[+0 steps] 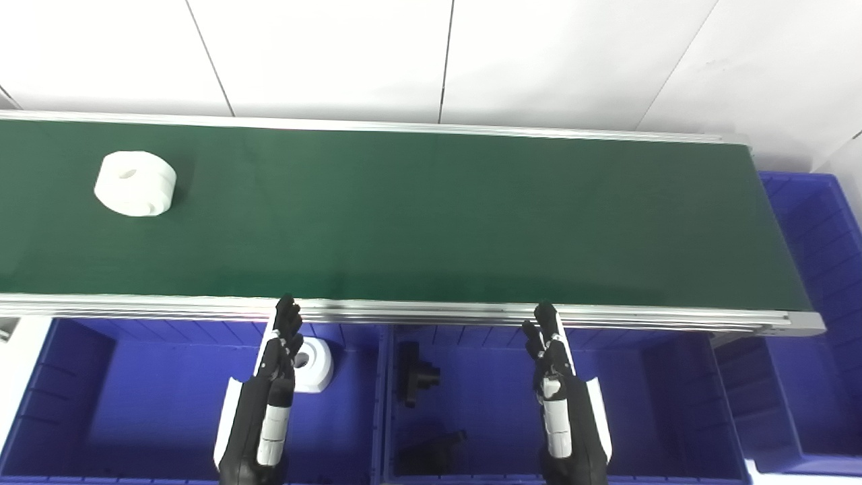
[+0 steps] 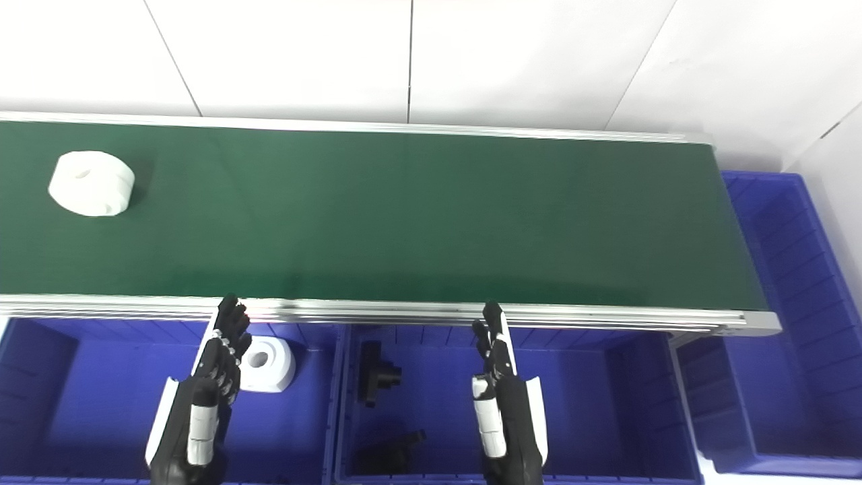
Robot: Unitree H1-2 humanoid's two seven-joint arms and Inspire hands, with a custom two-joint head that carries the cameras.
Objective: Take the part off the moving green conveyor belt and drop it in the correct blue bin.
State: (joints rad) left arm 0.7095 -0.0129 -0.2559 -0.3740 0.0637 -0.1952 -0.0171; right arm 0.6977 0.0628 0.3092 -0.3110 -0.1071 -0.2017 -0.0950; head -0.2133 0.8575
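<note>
A white ring-shaped part (image 1: 135,183) lies on the green conveyor belt (image 1: 431,215) at its far left. My left hand (image 1: 269,397) is open and empty, held above the left blue bin (image 1: 121,411), fingers pointing at the belt's near rail. My right hand (image 1: 562,397) is open and empty above the middle blue bin (image 1: 640,417). The left bin holds a white ring part (image 1: 315,364) just right of my left hand. The middle bin holds two black parts (image 1: 416,374), (image 1: 434,453).
A third blue bin (image 1: 818,269) stands past the belt's right end. An aluminium rail (image 1: 431,313) runs along the belt's near edge, between the belt and the bins. White wall panels stand behind the belt.
</note>
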